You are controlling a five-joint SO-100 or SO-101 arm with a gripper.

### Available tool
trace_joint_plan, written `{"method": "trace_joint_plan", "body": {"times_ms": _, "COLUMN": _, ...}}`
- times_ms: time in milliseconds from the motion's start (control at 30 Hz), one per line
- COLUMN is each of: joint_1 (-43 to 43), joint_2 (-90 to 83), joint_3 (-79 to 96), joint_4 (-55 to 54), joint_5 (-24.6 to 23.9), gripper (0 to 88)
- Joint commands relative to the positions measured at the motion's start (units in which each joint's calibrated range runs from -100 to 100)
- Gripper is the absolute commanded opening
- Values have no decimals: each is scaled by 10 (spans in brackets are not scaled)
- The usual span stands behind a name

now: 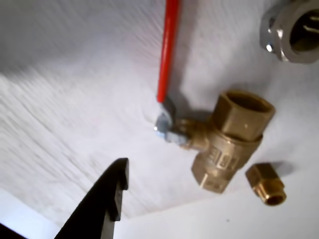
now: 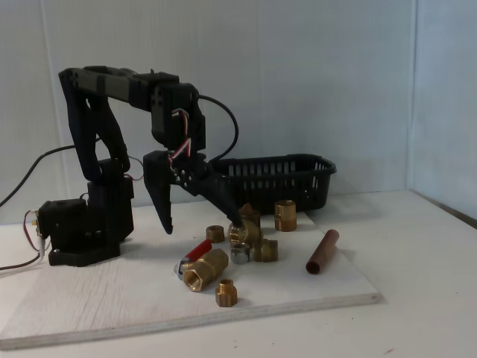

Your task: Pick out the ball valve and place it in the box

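Crowding ball valve (image 2: 203,266): small brass fittings (image 2: 226,292), copper pipe (image 2: 322,251); gripper (image 2: 203,225) spread wide

Wrist view looks down, close; fixed view faces the table side-on — both share the ball valve (image 1: 227,139) (image 2: 203,267).

We are finding no text that we can actually read. In the wrist view, the ball valve (image 1: 224,144) at the lower right of the frame is showing some raised marks cast into the side of its brass body, but they are coming out too blurred for us to make out as letters or numbers. In the fixed view we are seeing no labels, brands or signs.
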Motion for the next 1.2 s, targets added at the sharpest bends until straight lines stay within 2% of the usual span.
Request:
{"method": "trace_joint_plan", "body": {"times_ms": 0, "joint_1": 6, "joint_2": -1, "joint_3": 5, "joint_4": -7, "joint_5": 9, "gripper": 498}}
{"method": "trace_joint_plan", "body": {"times_ms": 300, "joint_1": 37, "joint_2": -2, "joint_3": 9, "joint_4": -11, "joint_5": 43, "gripper": 503}}
{"method": "trace_joint_plan", "body": {"times_ms": 500, "joint_1": 47, "joint_2": -1, "joint_3": 38, "joint_4": -49, "joint_5": 46, "gripper": 602}}
{"method": "trace_joint_plan", "body": {"times_ms": 933, "joint_1": 50, "joint_2": -1, "joint_3": 128, "joint_4": -172, "joint_5": 42, "gripper": 602}}
{"method": "trace_joint_plan", "body": {"times_ms": 1167, "joint_1": 50, "joint_2": -1, "joint_3": 135, "joint_4": -193, "joint_5": 42, "gripper": 602}}
